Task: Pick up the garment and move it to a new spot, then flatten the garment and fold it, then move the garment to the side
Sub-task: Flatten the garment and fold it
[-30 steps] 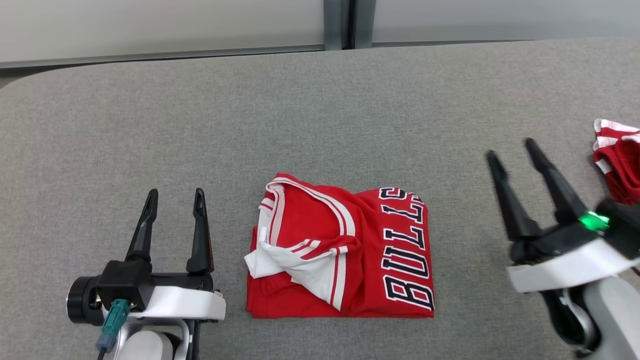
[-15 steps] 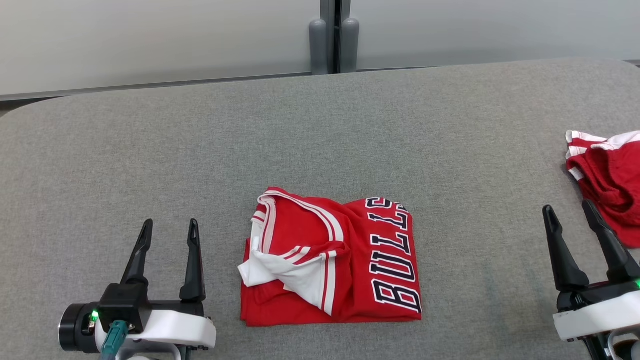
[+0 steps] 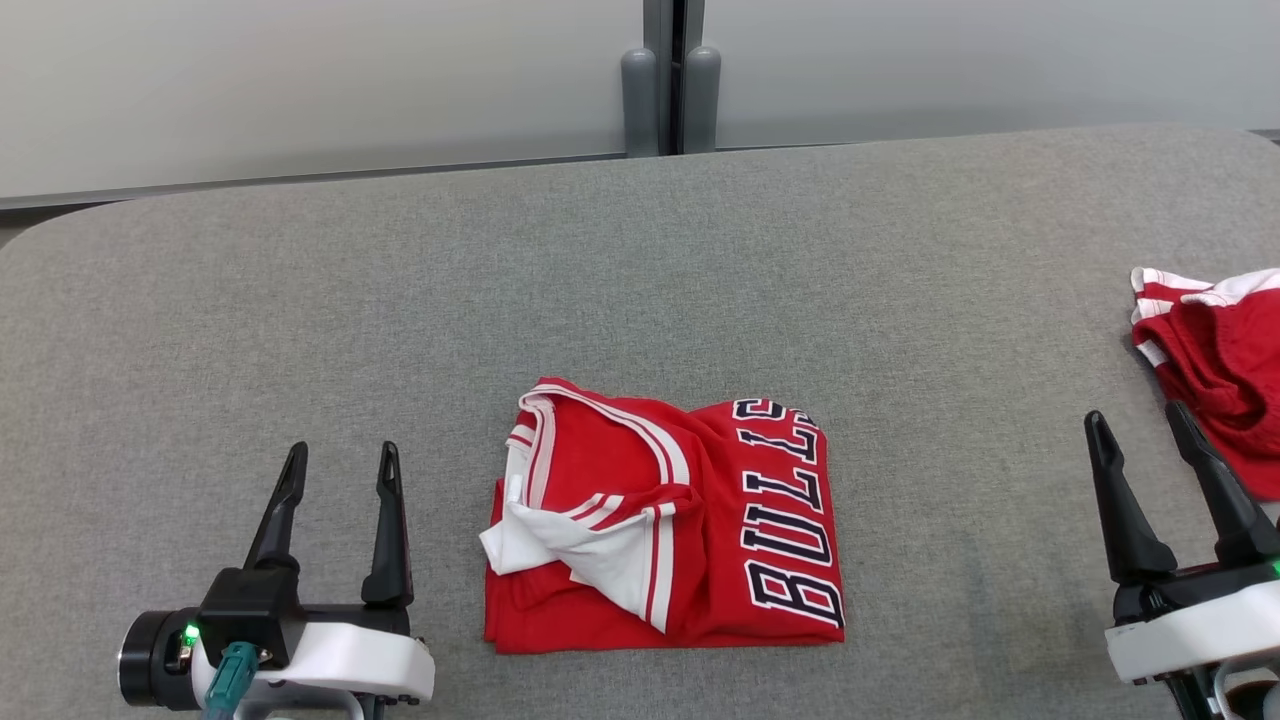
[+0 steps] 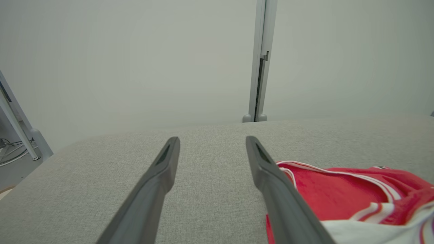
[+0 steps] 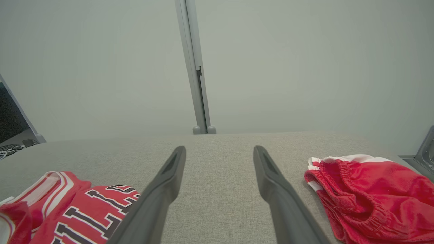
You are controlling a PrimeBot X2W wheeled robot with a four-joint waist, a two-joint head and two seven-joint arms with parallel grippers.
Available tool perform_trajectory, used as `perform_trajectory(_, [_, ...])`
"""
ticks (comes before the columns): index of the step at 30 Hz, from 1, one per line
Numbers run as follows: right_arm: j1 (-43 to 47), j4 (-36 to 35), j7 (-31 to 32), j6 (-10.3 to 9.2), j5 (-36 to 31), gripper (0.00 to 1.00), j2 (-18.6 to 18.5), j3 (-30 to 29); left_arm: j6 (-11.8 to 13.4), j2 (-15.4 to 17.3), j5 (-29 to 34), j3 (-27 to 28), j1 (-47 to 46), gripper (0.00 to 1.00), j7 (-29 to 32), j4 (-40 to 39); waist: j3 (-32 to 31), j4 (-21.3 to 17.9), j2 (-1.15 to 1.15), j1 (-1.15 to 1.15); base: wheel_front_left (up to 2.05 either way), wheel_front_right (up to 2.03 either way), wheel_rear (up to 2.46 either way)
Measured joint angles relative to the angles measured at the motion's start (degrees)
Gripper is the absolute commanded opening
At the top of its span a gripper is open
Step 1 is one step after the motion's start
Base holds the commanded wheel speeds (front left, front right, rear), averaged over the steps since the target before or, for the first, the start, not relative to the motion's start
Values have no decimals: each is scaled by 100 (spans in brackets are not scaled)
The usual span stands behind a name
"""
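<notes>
Right fingers (image 3: 1122, 500) lower-right than before; 1 jersey (image 3: 620, 460), perhaps 1 shorts (image 3: 1215, 360)

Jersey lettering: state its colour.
The lettering is black and white on the red jersey; head view shows it best.

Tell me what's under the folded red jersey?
The grey fabric tabletop shows all around the jersey. Its own folded-under layers, and anything beneath them, are covered.
</notes>
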Motion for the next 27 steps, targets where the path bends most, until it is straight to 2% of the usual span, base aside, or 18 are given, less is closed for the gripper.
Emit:
perform_trajectory(1, [-1,-2,9,0,-9,100,0,5,1,1,-5,-4,0,100,3,-9,-1,4,0,0,0,0,0])
perform_trajectory(2, [-3,1,32,0,-15,47,-4,34,21,1,-5,-10,0,100,3,-19,1,7,0,0,0,0,0])
perform_trajectory(3, [-8,7,52,0,-15,13,0,68,25,1,-5,-16,-1,100,11,-31,9,13,0,0,0,0,0])
perform_trajectory(4, [-22,23,87,0,-15,0,-5,147,26,0,-5,-27,-3,100,19,-44,24,20,0,0,0,0,0])
perform_trajectory(8, [-254,188,187,0,52,0,116,906,44,-8,-5,-69,-77,100,20,-73,121,55,0,0,0,0,0])
perform_trajectory(14, [-844,753,135,0,355,0,523,2252,47,-63,-5,-187,-266,100,-7,-47,291,208,0,0,0,0,0])
perform_trajectory(22, [-1605,1694,103,0,828,0,931,3499,49,-153,-66,-298,-440,100,-107,114,446,416,0,0,0,0,0])
perform_trajectory(27, [-1861,1901,271,0,1198,0,1043,4407,51,-168,-75,-314,-475,100,-158,174,512,475,0,0,0,0,0])
